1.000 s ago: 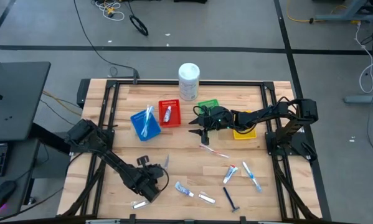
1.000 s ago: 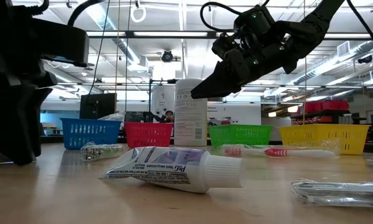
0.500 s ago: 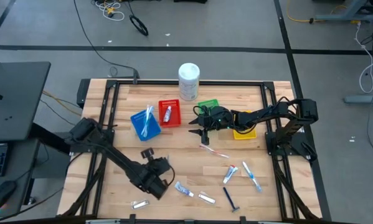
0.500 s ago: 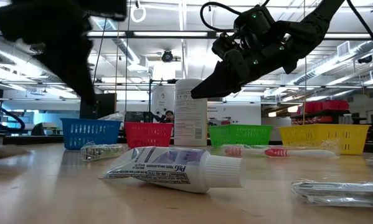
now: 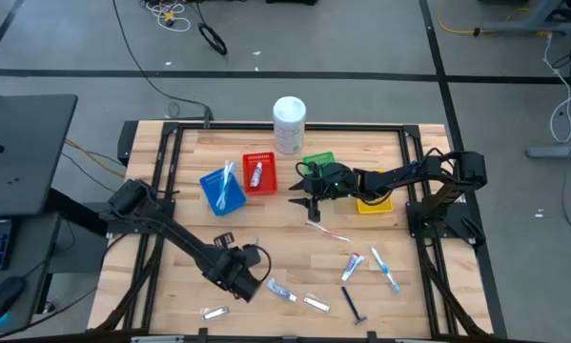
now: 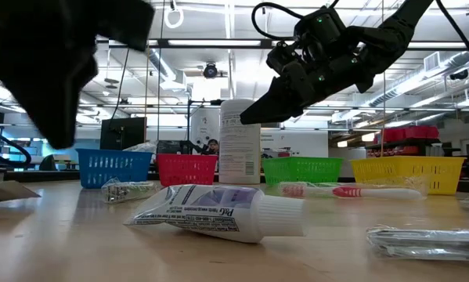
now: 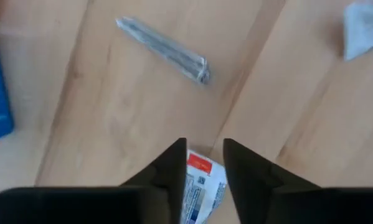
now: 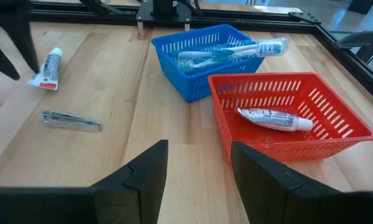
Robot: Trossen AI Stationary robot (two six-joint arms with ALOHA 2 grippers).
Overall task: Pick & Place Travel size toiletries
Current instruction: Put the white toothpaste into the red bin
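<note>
The left gripper [image 5: 250, 282] is held low over the desk [image 5: 295, 248] near its front edge, fingers [image 7: 174, 168] parted, straddling a toothpaste tube [image 7: 200, 186] that only the left wrist view shows between them. The right gripper [image 5: 302, 195] is poised, fingers spread, before the red basket [image 8: 292, 115], in which another tube [image 8: 273, 118] is seen.

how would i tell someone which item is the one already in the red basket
Start at the tall white cylindrical tub at the table's far edge; just in front of it, toward the left arm's side, sits the small red plastic basket, between a blue basket and a green one. Inside lies a single small white toothpaste tube, while the blue basket holds toothbrushes.
</note>
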